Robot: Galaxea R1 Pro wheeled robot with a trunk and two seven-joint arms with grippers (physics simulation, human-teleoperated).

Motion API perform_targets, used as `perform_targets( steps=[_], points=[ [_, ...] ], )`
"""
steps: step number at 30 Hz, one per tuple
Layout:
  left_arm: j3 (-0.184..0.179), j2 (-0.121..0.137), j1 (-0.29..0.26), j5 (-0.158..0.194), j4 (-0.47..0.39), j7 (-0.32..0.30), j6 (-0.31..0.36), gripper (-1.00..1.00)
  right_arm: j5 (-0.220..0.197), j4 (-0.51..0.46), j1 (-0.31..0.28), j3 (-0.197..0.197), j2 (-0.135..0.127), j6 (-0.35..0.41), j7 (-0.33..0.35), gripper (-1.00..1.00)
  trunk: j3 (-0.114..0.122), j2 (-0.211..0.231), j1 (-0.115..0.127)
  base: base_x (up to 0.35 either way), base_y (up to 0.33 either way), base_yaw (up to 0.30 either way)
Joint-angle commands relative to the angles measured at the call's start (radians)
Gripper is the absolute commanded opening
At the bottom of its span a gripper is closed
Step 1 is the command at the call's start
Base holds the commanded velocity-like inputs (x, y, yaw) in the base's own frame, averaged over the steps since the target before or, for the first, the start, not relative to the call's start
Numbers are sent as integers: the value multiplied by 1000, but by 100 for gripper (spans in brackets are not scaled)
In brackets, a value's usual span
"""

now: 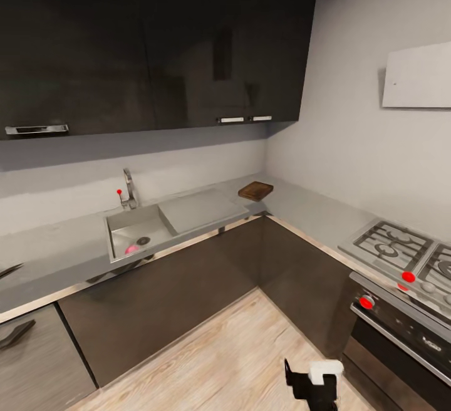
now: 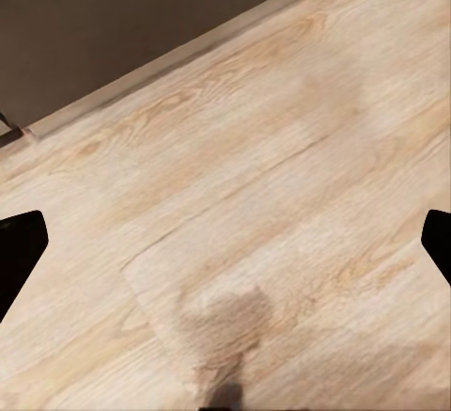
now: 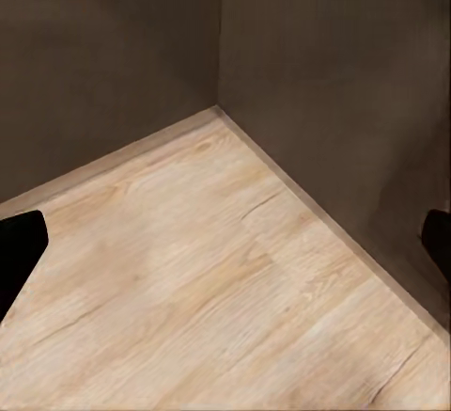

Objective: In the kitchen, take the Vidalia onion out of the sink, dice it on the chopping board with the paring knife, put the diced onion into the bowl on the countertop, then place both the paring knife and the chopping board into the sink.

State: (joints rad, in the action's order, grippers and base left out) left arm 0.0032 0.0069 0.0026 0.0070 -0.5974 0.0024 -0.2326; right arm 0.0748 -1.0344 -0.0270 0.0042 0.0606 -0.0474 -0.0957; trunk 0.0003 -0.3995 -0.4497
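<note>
The steel sink (image 1: 125,220) is set into the grey countertop (image 1: 56,254) along the far wall, with its chrome tap (image 1: 129,190) behind the basin and the drainboard (image 1: 200,207) to its right. A small pinkish onion (image 1: 132,249) lies at the basin's front, near the drain. In the counter's corner rests the brown chopping board (image 1: 255,190). The paring knife and the bowl are out of view. My left gripper (image 2: 230,242) is open over bare wooden floor. My right gripper (image 3: 230,242) is open too, low over the floor by the cabinets' inner corner. A black and white piece of my right arm (image 1: 316,383) shows at the bottom.
Dark lower cabinets (image 1: 188,286) form an L around the light wooden floor (image 1: 238,361). On the right run are a gas hob (image 1: 394,245) and an oven with red knobs (image 1: 366,302). Dark wall cupboards (image 1: 156,47) hang above the sink, and I stand some way back from the counter.
</note>
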Motion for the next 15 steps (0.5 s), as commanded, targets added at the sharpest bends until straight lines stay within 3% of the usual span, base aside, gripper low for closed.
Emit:
perform_targets(
  steps=[1, 5, 10, 15],
  points=[
    [0, 0, 0, 1, 0, 0, -2, 100, 11, -21, -15, 0, 6, 16, -6, 100, 0, 0, 0, 0, 0, 0],
    [1, -1, 0, 0, 5, 0, -2, 100, 15, -50, -109, 0, 25, 77, -9, 100, 0, 0, 0, 0, 0, 0],
    [1, -1, 0, 1, 8, -1, -2, 100, 19, -55, -241, 3, 46, 211, -10, 100, 0, 0, 0, 0, 0, 0],
    [0, -1, 0, 1, 8, -1, -2, 100, 43, -50, -389, 11, 90, 308, -16, 100, 0, 0, 0, 0, 0, 0]
  ],
)
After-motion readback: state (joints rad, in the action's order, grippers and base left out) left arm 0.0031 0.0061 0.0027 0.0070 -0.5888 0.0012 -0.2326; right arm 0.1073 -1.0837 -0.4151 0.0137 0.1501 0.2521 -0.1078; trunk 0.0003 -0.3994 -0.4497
